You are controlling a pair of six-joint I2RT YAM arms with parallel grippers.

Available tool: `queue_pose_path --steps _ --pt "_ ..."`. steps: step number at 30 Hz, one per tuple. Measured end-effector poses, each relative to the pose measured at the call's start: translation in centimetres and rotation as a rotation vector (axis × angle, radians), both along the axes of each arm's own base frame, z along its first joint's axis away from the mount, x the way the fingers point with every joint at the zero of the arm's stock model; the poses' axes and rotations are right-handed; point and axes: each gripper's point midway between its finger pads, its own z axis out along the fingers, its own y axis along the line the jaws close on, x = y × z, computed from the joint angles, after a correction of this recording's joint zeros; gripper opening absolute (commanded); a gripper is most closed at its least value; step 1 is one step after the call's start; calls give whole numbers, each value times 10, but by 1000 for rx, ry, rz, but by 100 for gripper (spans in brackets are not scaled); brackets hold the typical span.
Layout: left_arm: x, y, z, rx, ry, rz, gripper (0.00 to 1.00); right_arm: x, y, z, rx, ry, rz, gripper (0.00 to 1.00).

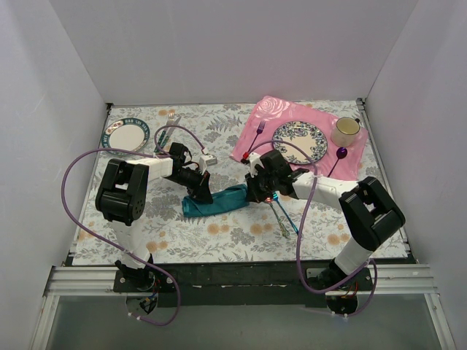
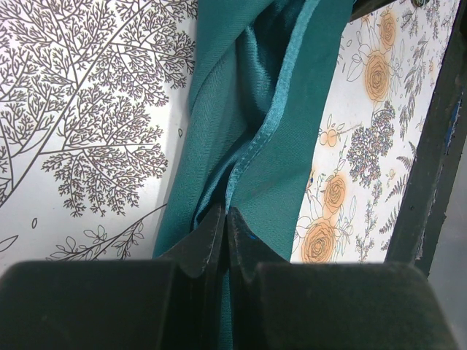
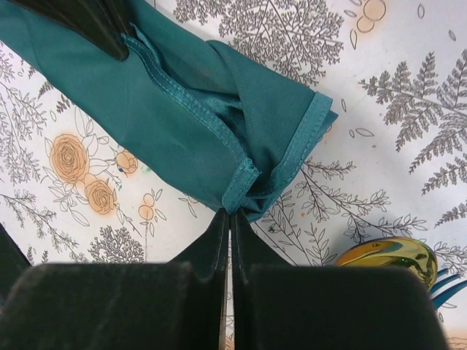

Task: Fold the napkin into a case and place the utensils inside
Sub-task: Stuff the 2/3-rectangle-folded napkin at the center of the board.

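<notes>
Table (image 1: 219, 244): napkin (image 1: 219, 200) at centre, folded to narrow strip btwn both hands; folds loose, not yet a tidy case.
L hand (image 2: 225, 219): closed, pinching napkin end.
R hand (image 3: 230, 219): closed, tips at opp. corner hem; grip on cloth unconfirmed.
Both utensils (image 1: 284, 219): on table just beside R hand, outside napkin. Insertion outstanding.

Top ext cam: high, near-edge side, facing down + forward over whole table (image 1: 219, 237). L wrist cam: v. close, low, facing along napkin (image 2: 248, 146). R wrist cam: equally close, at opposite end. Shared by all 3: napkin.
</notes>
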Motion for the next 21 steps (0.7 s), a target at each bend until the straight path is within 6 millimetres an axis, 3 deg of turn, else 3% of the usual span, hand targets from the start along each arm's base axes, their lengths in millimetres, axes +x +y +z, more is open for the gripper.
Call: queue_pose_path --steps 13,15,19,21 --pt "0 0 0 0 -1 0 0 13 10 17 17 -40 -5 1" --pt "0 0 0 0 -1 0 0 17 12 18 12 -52 -9 9" --pt "0 0 0 0 0 0 0 17 10 7 -36 -55 -15 39" --pt "0 0 0 0 -1 0 0 17 6 3 -63 -56 -19 46"
